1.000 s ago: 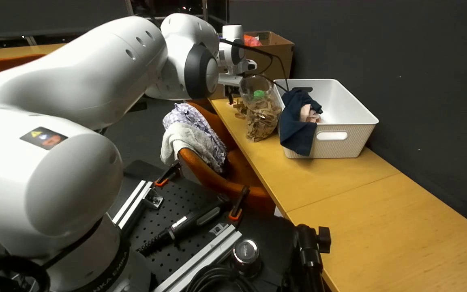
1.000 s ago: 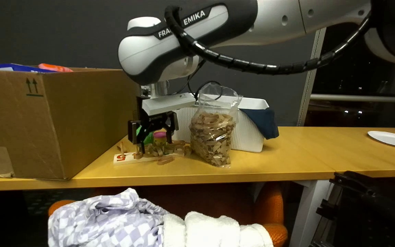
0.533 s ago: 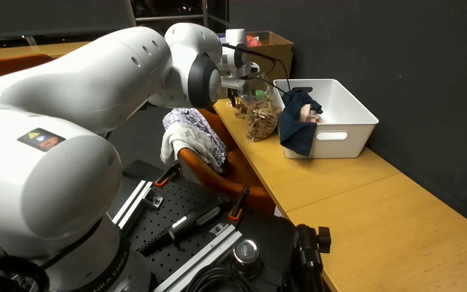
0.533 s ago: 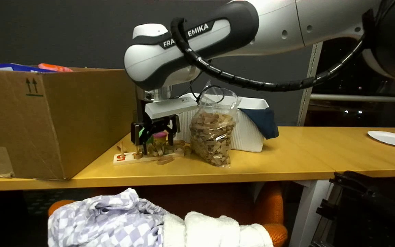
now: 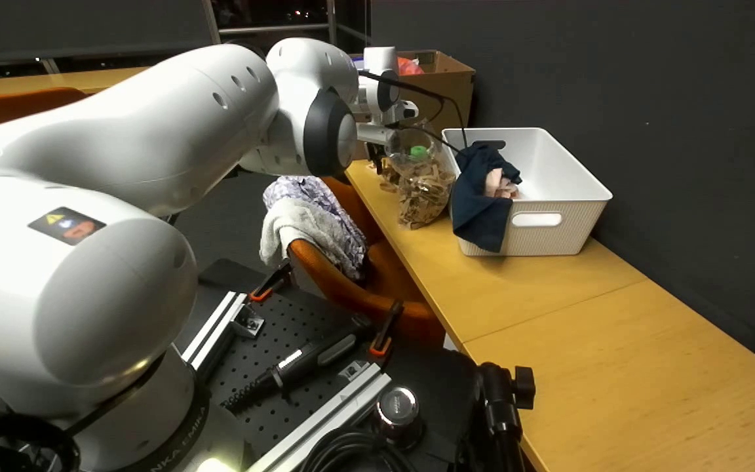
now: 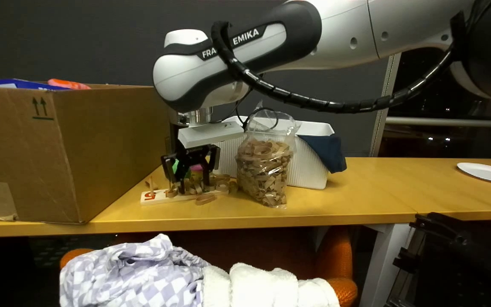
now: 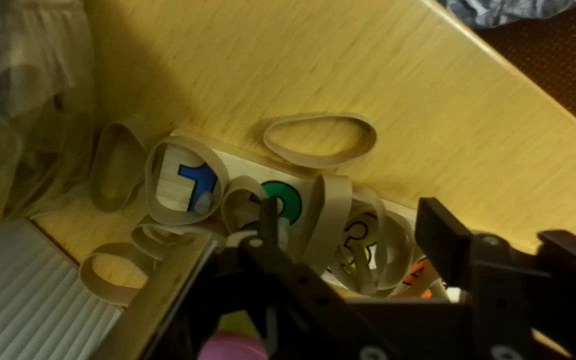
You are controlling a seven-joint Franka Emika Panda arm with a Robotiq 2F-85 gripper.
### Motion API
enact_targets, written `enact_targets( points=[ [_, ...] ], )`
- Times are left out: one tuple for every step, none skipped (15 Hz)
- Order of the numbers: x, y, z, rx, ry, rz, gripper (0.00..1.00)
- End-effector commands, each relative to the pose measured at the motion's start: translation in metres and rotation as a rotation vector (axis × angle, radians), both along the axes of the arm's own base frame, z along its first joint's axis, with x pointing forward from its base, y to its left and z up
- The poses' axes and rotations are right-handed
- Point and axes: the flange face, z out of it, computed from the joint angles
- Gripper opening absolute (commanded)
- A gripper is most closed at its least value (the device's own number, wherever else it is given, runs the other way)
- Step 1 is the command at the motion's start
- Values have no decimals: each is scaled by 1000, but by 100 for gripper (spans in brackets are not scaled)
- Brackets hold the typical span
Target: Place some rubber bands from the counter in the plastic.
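Note:
Several tan rubber bands (image 7: pixel 330 217) lie on and around a wooden number board (image 6: pixel 156 197) with pegs; the board also shows in the wrist view (image 7: pixel 170 180). One loose band (image 7: pixel 313 161) lies on the table beside the board. My gripper (image 6: pixel 194 186) points down at the board. In the wrist view, its fingers (image 7: pixel 443 245) stand apart with a few bands in the gap (image 7: pixel 348 215); I see no band squeezed. A clear plastic bag (image 6: pixel 264 175) full of rubber bands stands upright, open at the top, beside the board; it also shows in the other views (image 5: pixel 425 196) (image 7: pixel 28 125).
A white basket (image 6: pixel 309 172) with a dark blue cloth (image 6: pixel 326 153) over its rim stands behind the bag. A large cardboard box (image 6: pixel 113 149) is beside the board. A pink-lidded tub (image 7: pixel 233 347) and a green thing are behind the gripper. A plate (image 6: pixel 490 174) lies farther off.
My arm has moved slightly down and towards the bag in the first half second. Since then the fingers have closed partway, narrowing the gap around the bands.

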Motion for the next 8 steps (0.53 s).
enact_targets(
  points=[
    [2, 0, 2, 26, -18, -18, 40],
    [2, -1, 2, 27, -19, -19, 34],
    [3, -1, 1, 29, -21, -21, 25],
    [3, -2, 1, 32, -23, -21, 18],
    [3, -2, 0, 33, -22, -22, 10],
    [3, -3, 0, 33, -20, -24, 3],
    [3, -3, 0, 32, -20, -26, 0],
    [3, -3, 2, 31, -20, -29, 0]
  ],
)
